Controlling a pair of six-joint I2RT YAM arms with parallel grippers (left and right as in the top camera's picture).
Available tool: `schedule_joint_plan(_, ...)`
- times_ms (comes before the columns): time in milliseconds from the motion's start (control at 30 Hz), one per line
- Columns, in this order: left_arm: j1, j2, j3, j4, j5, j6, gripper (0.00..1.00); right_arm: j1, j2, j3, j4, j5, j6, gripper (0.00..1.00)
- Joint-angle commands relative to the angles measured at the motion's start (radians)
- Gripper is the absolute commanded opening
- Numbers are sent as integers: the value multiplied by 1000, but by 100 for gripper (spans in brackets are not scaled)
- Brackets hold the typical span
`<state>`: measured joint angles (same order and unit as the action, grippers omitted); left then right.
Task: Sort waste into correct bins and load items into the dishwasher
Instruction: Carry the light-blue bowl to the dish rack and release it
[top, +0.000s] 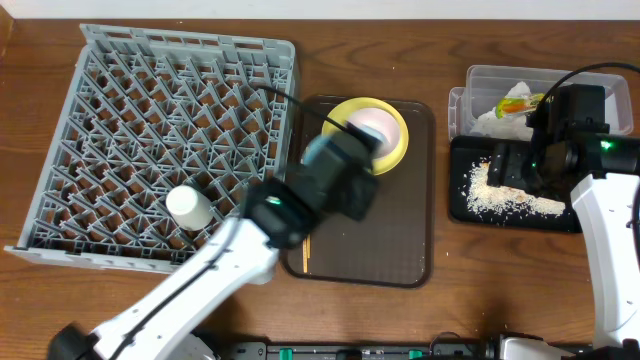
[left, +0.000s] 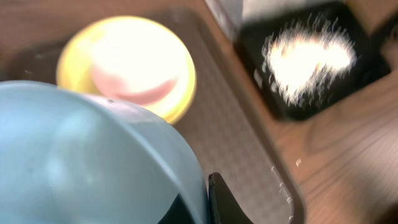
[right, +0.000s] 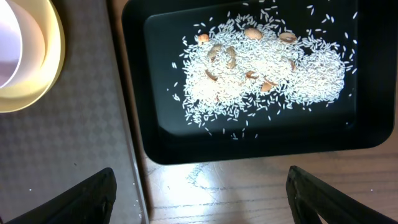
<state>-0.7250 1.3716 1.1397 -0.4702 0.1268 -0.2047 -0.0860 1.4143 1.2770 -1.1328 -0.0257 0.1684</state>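
My left gripper (left: 202, 199) is shut on the rim of the light blue bowl (left: 93, 162) and holds it over the brown serving tray (top: 400, 250). In the overhead view the left gripper (top: 350, 175) sits just in front of the yellow plate (top: 395, 135), which carries the white bowl (top: 368, 125). My right gripper (right: 202, 186) is open and empty above the black tray (right: 134, 81) that holds the rice scraps (right: 261, 74). The clear tub (top: 480, 80) holds the snack wrapper (top: 518, 102) and white tissue (top: 495, 120). The white cup (top: 188, 205) stands in the grey dish rack (top: 160, 60).
Thin wooden chopsticks (top: 305, 252) lie along the left edge of the brown tray, partly under my left arm. The black tray (top: 462, 205) lies right of the brown tray, with a narrow strip of table between them.
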Motion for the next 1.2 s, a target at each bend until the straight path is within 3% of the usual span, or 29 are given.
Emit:
schedule_joint_plan(0, 195, -60, 20, -6, 280, 6, 6, -6, -11, 15, -2, 10, 10, 85)
schedule_joint_plan(267, 675, -20, 20, 21, 835, 5, 6, -6, -11, 15, -5, 10, 10, 85)
schedule_joint_plan(533, 944, 127, 20, 130, 1173, -18, 6, -6, -11, 15, -4, 10, 10, 85)
schedule_joint_plan(867, 1092, 379, 20, 329, 1294, -167, 6, -6, -11, 15, -5, 10, 10, 85)
schedule_joint_plan(1167, 1143, 516, 20, 344, 1295, -175, 6, -6, -11, 15, -8, 10, 10, 85)
